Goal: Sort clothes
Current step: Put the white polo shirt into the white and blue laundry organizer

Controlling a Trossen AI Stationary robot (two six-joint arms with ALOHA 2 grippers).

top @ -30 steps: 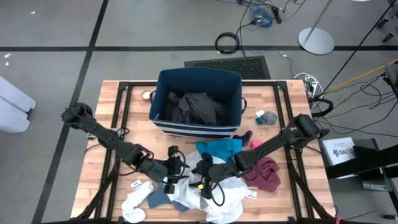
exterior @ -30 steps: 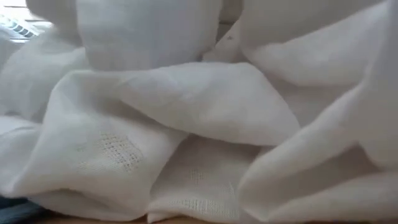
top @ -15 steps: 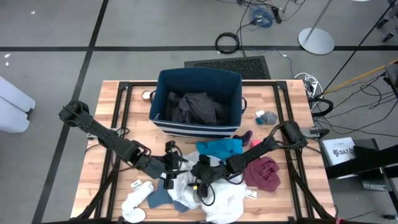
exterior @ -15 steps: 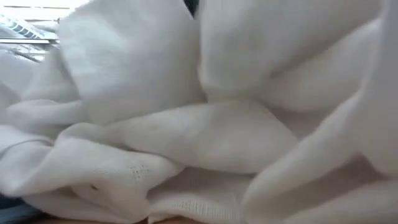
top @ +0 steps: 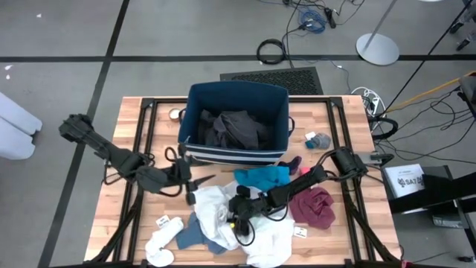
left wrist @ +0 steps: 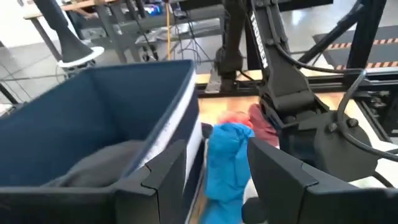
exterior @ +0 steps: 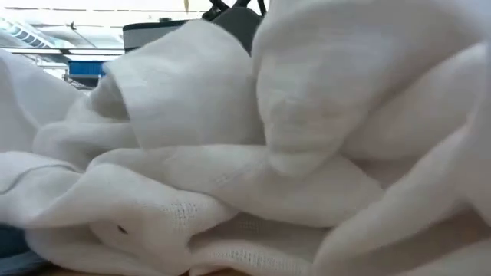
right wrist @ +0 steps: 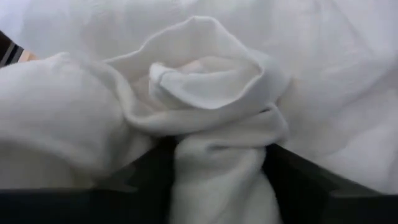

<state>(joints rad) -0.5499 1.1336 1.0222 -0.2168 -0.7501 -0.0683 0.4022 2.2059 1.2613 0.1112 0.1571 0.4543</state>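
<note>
A large white garment lies crumpled at the table's near middle and fills the low view. My right gripper is down in it, closing on a bunched fold. My left gripper hovers open and holds nothing, near the navy bin's near left corner. In its wrist view the open fingers frame the teal-blue garment. A dark grey garment lies inside the bin. The maroon garment lies to the right. My right gripper has a rolled-up fold of the white garment between its two fingers, coming slanting down from the table's right side. The cloth is several layers thick there and bulges out past the fingertips. The rest of the garment lies slack on the table.
White socks and a grey-blue piece lie at the near left. A red-pink sock lies by the bin, a grey-blue sock at the far right. A small tag sits near the maroon garment.
My left gripper has risen and drawn back from the white garment toward the bin's near left corner, tipping up toward level and staying open. My right gripper has sunk into the white garment. The garment's folds have shifted and bunched around it, with a lobe now spread toward the left.
</note>
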